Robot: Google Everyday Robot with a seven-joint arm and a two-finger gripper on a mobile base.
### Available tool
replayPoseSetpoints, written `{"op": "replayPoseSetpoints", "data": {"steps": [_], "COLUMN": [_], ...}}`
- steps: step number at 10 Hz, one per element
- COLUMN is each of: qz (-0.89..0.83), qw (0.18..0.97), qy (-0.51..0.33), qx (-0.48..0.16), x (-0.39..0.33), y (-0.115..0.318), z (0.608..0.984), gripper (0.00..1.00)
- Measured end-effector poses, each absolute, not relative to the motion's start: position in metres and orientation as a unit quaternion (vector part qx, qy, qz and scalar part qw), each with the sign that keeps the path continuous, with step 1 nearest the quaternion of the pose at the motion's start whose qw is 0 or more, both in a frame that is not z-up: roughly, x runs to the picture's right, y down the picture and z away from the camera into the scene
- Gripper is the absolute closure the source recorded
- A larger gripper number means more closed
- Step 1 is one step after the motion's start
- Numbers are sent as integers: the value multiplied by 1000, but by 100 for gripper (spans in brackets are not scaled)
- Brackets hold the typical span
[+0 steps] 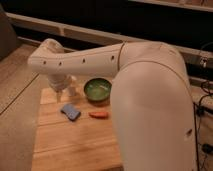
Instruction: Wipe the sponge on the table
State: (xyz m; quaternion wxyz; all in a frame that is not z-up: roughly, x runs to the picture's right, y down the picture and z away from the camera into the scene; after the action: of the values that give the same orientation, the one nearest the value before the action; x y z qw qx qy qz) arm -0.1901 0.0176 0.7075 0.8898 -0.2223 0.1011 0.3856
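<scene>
The gripper (65,90) is hanging over the table (65,147), just behind the sponge (70,112), its jaws standing apart and gripping nothing. A green bowl (97,90) is sitting nearby.

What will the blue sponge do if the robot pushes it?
The sponge lies flat on the table, so it would probably slide, not roll or tip. It looks thin and small, so it is likely light and squishy. The gripper hovers near it, not touching.
</scene>
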Motion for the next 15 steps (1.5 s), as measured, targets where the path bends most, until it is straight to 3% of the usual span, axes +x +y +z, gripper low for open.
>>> {"op": "replayPoseSetpoints", "data": {"steps": [6,10,13,15], "qz": [378,342,308,304], "qw": [901,893,883,880], "qy": [4,-19,53,72], "qx": [-213,-293,-350,-359], "x": [-210,-243,-212,-198], "y": [-25,16,72,82], "z": [760,799,812,814], "gripper": [35,35,35,35]}}
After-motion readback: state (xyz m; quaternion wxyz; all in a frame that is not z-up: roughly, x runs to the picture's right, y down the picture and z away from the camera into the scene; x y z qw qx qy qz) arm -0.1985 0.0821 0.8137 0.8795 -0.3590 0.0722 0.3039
